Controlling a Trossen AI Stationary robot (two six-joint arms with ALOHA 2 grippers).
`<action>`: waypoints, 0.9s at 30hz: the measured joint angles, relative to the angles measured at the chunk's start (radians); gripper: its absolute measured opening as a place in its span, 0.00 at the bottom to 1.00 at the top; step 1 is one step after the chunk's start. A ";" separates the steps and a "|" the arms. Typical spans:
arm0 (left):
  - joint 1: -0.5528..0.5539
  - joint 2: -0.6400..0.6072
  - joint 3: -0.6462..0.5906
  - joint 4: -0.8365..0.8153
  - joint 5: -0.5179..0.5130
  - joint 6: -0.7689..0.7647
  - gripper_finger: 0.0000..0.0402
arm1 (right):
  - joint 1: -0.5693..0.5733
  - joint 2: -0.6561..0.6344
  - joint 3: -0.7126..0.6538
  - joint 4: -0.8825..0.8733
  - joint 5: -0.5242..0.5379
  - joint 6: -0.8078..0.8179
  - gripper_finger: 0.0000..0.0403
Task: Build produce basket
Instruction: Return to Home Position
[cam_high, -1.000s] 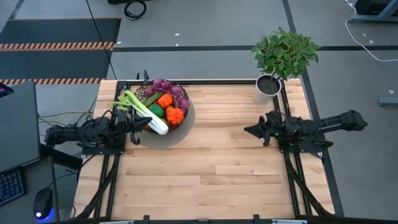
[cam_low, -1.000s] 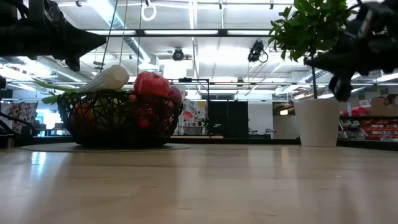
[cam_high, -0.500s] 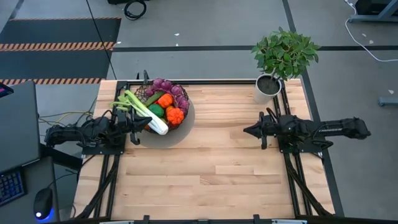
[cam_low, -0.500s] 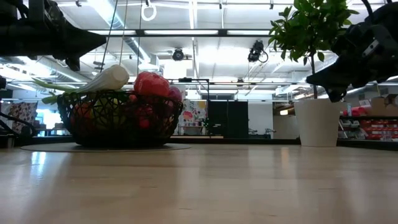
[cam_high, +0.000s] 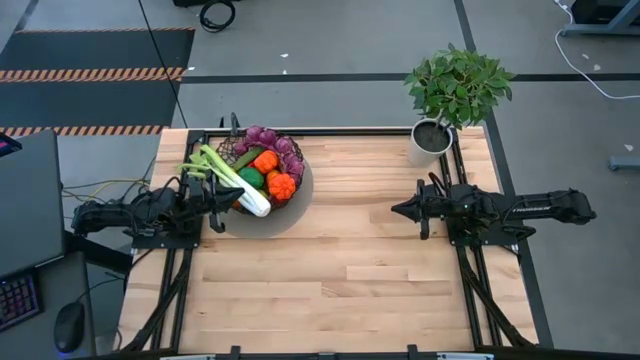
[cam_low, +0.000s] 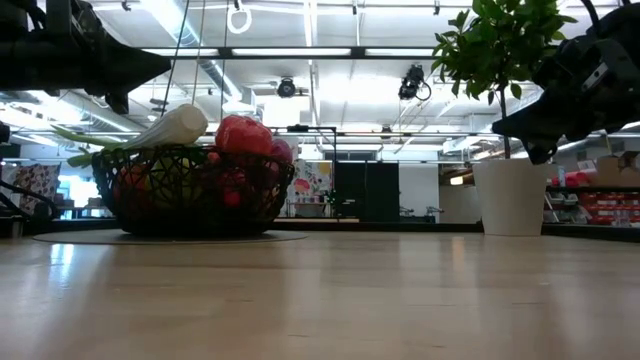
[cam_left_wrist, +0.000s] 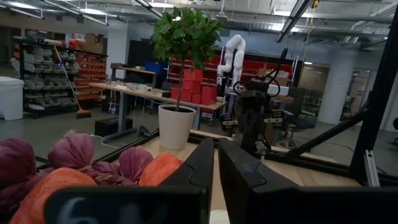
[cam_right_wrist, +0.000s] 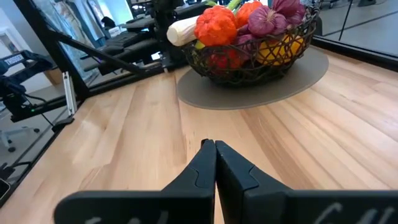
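Both pairs of jaws together (empty): left gripper (cam_high: 216, 211) beside basket (cam_high: 230, 152), right gripper (cam_high: 398, 210) opposite.

- A round, bowl-shaped basket (cam_high: 298, 172) of thin dark wire mesh is sitting upright on a round grey mat (cam_high: 300, 204), near the far left corner of the wooden table (cam_high: 350, 260).
- Produce (cam_low: 240, 135) is filling it and heaping above the rim.
- A leek (cam_high: 232, 177) is lying across the top, its green leaves hanging out past the rim on the left and its white end reaching the near rim.
- Purple bulbs (cam_high: 272, 139) are crowding the far side.
- An orange-red piece (cam_high: 265, 161), a bumpy orange piece (cam_high: 282, 186) and a green piece (cam_high: 250, 178) are resting in the middle.
- A yellow piece (cam_right_wrist: 287, 45) is showing through the mesh lower down.
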 joint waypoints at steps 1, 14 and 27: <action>0.000 0.000 0.000 0.000 0.000 0.000 0.08 | 0.000 0.000 0.000 0.000 0.000 0.000 0.02; 0.000 0.000 0.000 0.000 0.000 0.000 0.07 | 0.000 0.000 0.000 0.000 0.000 0.000 0.02; 0.000 0.000 0.000 0.000 0.000 0.000 0.06 | 0.000 0.000 0.000 0.000 0.000 0.001 0.02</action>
